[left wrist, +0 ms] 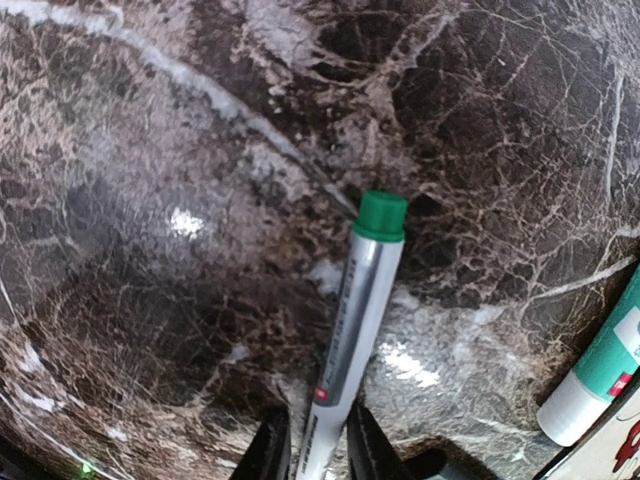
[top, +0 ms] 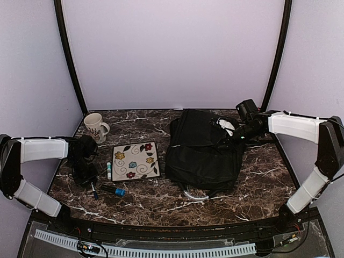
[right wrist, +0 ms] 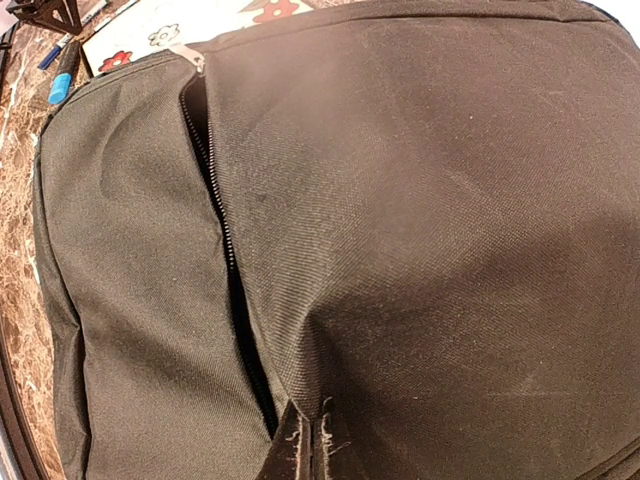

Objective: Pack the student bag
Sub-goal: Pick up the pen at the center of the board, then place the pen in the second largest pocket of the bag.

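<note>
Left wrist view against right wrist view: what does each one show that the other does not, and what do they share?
Only the left wrist view: the left pincer straddling a green-capped marker, with a glue stick at the right edge. Only the right wrist view: the right pincer shut on the fabric of the student bag beside its open zip, and a blue-capped pen far off. Both: the marble table and part of the flowered plate.
</note>
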`<action>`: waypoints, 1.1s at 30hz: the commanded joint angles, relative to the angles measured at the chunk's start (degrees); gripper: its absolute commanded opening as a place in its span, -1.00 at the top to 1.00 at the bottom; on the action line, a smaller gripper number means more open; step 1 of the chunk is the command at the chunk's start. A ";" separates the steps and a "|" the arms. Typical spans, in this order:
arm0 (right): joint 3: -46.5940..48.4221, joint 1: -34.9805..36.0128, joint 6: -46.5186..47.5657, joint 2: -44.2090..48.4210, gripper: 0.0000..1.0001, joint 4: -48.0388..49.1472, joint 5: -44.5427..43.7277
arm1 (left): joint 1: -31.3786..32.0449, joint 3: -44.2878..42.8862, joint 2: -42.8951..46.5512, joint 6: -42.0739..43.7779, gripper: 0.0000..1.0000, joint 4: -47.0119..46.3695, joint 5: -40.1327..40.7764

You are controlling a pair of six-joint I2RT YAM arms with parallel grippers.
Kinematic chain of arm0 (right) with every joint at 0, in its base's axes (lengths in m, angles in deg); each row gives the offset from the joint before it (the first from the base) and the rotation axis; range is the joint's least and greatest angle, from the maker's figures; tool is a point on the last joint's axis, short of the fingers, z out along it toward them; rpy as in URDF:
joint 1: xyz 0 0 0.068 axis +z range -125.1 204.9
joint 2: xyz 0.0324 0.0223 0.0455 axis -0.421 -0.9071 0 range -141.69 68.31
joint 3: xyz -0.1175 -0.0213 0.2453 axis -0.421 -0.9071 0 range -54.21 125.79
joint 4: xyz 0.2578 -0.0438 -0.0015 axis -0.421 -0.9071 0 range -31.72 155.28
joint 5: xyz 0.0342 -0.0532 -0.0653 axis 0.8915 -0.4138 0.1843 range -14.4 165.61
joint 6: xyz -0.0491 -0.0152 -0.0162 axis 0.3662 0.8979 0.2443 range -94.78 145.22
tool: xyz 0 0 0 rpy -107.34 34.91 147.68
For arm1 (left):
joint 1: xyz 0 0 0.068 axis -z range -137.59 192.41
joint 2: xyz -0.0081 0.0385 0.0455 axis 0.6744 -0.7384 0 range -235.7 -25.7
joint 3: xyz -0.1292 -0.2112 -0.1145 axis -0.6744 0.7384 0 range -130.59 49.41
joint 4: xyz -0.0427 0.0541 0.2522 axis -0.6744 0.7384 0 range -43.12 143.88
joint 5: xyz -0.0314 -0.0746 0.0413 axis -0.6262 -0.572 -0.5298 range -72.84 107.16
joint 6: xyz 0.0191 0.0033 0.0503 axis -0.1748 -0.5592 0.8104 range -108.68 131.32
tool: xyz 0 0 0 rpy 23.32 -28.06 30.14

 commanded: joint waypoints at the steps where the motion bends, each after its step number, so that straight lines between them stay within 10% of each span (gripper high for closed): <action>1: 1.12 -0.01 0.36 -1.87 1.00 -1.88 0.27 | -0.93 0.84 -0.44 0.96 0.64 -0.49 0.24; 14: 1.21 0.08 0.28 -2.25 1.00 -1.92 0.43 | -2.04 -11.37 4.98 6.34 0.94 9.41 8.97; 20: 1.70 0.07 0.15 -2.10 1.00 -2.33 0.49 | -1.29 -17.95 8.95 13.69 1.00 3.06 -1.88; 33: 8.11 0.00 -3.82 2.71 1.00 -3.94 -2.94 | 25.41 -35.44 -3.81 32.14 1.00 -13.95 -0.93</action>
